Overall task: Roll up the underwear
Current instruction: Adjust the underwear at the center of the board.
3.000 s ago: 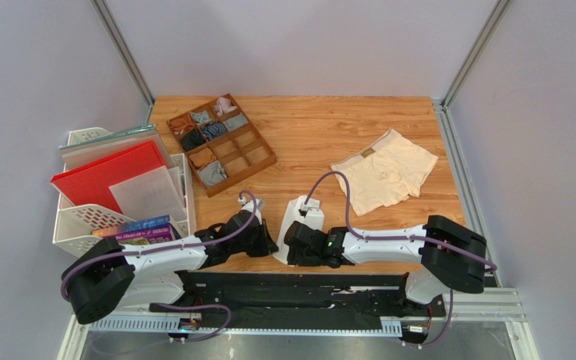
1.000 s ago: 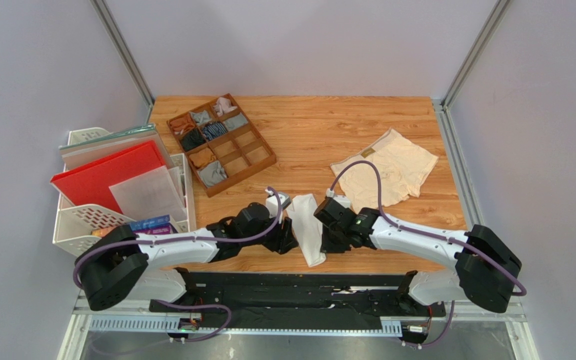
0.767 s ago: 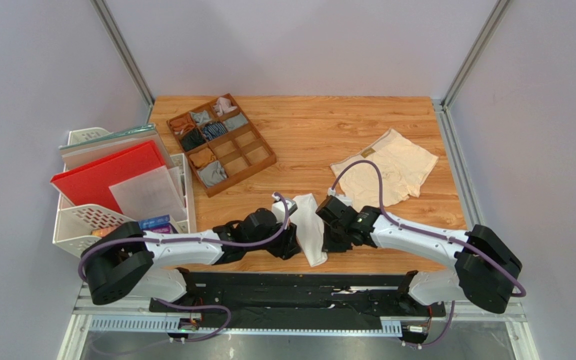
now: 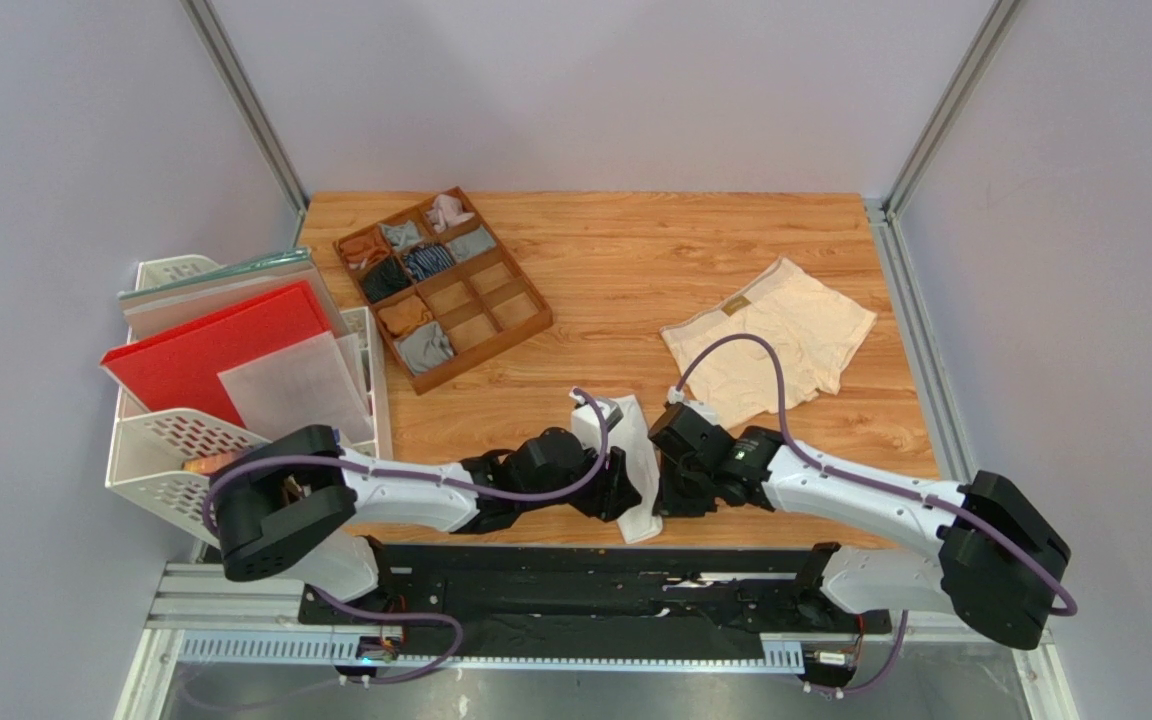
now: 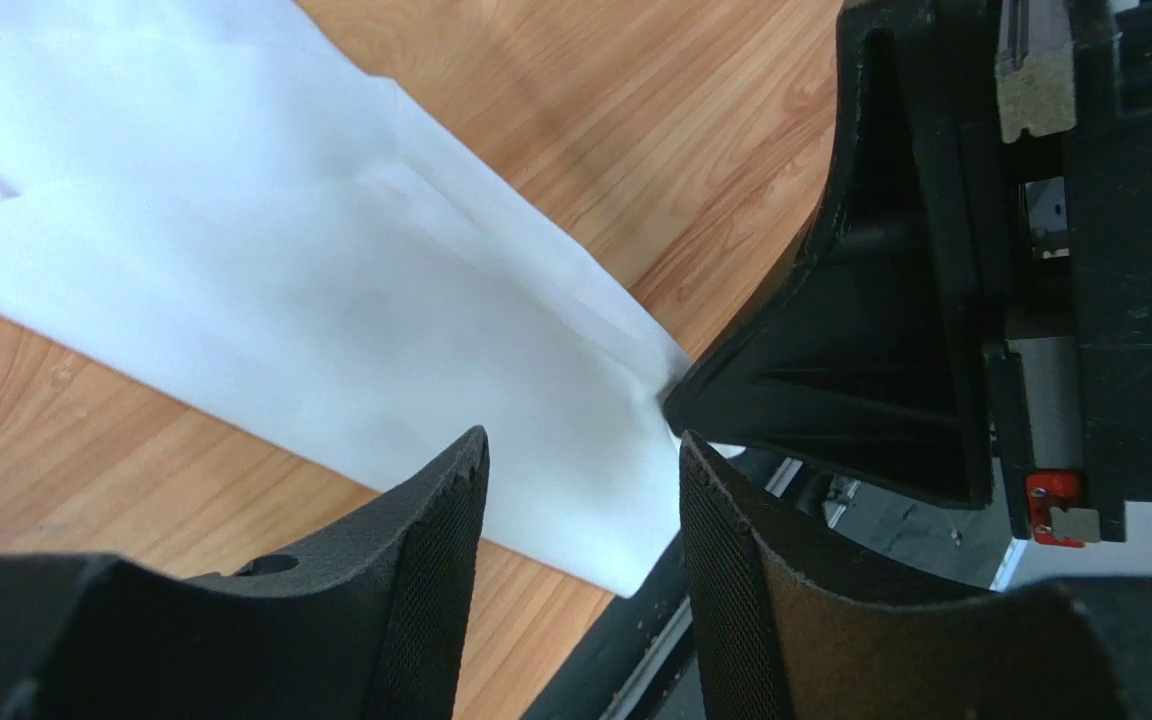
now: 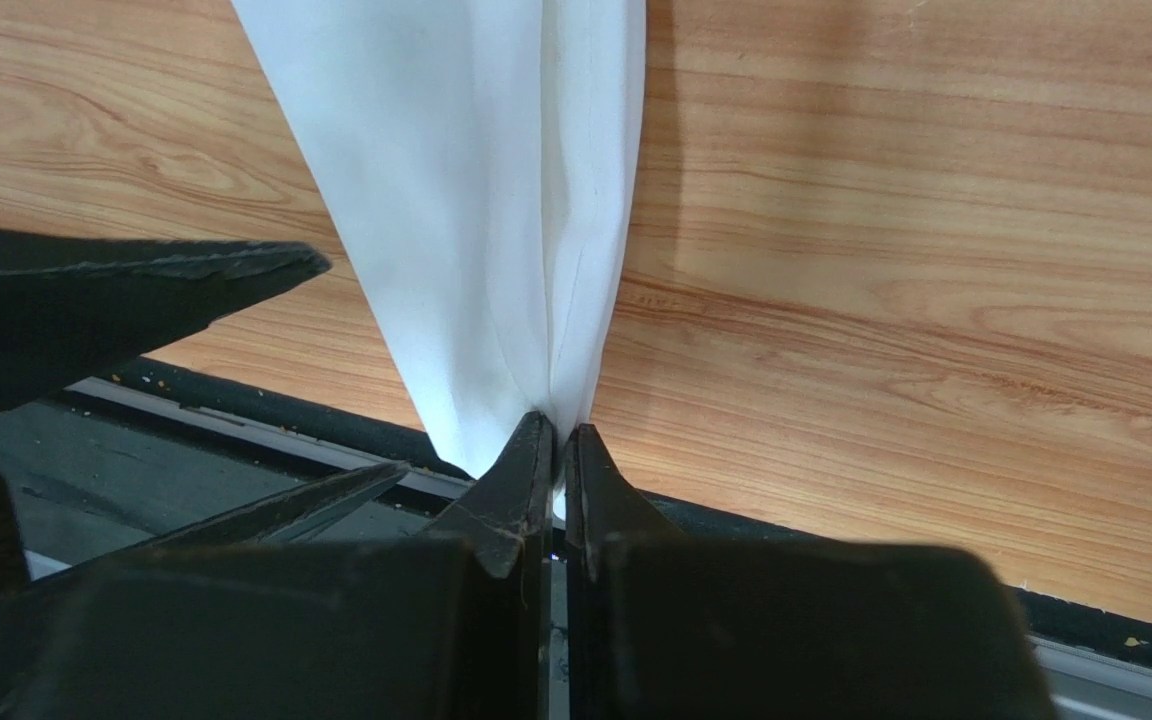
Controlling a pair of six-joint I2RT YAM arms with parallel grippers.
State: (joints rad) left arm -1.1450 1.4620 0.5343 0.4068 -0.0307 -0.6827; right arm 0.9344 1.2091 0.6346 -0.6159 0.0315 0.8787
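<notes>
1. Pinching the near tip of the white underwear (image 4: 620, 428), my right fingers (image 6: 537, 450) are clamped together on the cloth, right at the front edge of the desk (image 4: 642, 270).
2. White pair is folded into a narrow strip. It runs from the front edge away toward the middle of the desk, between the two wrists.
3. My left fingers (image 5: 455, 510) stand apart and grip nothing. On the left wrist camera the strip's side edge shows in the gap between them, with the cloth on the wood beyond.
4. Left fingers come in from the left side of the strip and right fingers from the right, both low over the desk and close together.
5. Cream underwear (image 4: 772, 348) lies spread flat on the right half of the desk, waistband label toward the back, well apart from both sets of fingers.
6. Wooden divider tray (image 4: 500, 285) sits at the back left with small rolled garments in several compartments.
7. White file rack (image 4: 162, 450) stands off the left edge, with a red folder (image 4: 207, 353) leaning in it.
</notes>
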